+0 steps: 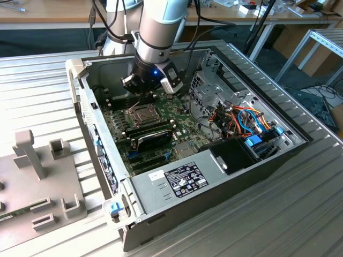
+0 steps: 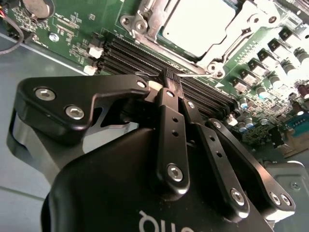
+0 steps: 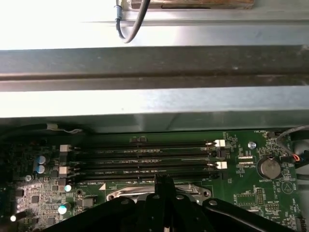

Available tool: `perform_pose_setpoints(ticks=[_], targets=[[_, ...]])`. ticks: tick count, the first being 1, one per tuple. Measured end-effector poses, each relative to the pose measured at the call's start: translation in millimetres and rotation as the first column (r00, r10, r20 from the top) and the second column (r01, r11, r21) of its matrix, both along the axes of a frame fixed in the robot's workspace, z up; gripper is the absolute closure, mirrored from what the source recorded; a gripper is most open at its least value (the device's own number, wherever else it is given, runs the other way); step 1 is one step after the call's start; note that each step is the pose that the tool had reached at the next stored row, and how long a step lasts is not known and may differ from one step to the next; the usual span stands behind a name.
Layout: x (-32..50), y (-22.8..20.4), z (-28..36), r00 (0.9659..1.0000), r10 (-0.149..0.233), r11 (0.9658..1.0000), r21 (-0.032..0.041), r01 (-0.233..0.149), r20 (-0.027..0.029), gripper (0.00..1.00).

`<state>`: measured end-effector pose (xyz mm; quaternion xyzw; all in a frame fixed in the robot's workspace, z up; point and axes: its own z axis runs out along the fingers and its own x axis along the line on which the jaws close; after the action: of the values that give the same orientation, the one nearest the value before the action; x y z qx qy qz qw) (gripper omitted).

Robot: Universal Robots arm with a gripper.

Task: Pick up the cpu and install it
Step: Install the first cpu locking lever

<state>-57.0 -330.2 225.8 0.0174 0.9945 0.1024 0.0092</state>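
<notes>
Gripper (image 2: pixel 170 79) was down inside the open case (image 1: pixel 225 184), over the motherboard (image 2: pixel 72 29) at the RAM slots (image 3: pixel 145 157), just beside the socket (image 1: pixel 140 113). Fingers (image 2: pixel 169 96) were pressed together, tips meeting at a thin wire lever (image 2: pixel 193 75) by the socket frame; couldn't tell whether they actually had hold of it. CPU (image 2: pixel 195 24) sat flat in the socket, silver top up, frame around it, apart from the fingers.

Exterior view looks down from afar; both wrist views hug the motherboard (image 2: pixel 87 29).
</notes>
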Motion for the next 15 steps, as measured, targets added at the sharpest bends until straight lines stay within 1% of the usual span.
perform_pose_setpoints(ticks=[3,4,5,6,11,15], targets=[[-1.0,0.3,-0.3,1.0,0.0,1.0,0.004,0.0,0.0005,0.89],[-1.2,0.5,-0.6,1.0,0.0,0.9999,0.0168,0.0,0.0003,0.89],[-1.6,0.6,-0.9,1.0,0.0,0.9994,0.0345,0.0,0.0005,0.89],[-1.7,0.7,-1.0,1.0,0.0,0.9993,0.0362,0.0,0.0005,0.89],[-1.9,0.6,-1.2,1.0,0.0,0.9994,0.036,0.0,0.0005,0.89],[-2.3,0.6,-3.0,1.0,0.0,0.9993,0.0361,0.0,0.0005,0.89]])
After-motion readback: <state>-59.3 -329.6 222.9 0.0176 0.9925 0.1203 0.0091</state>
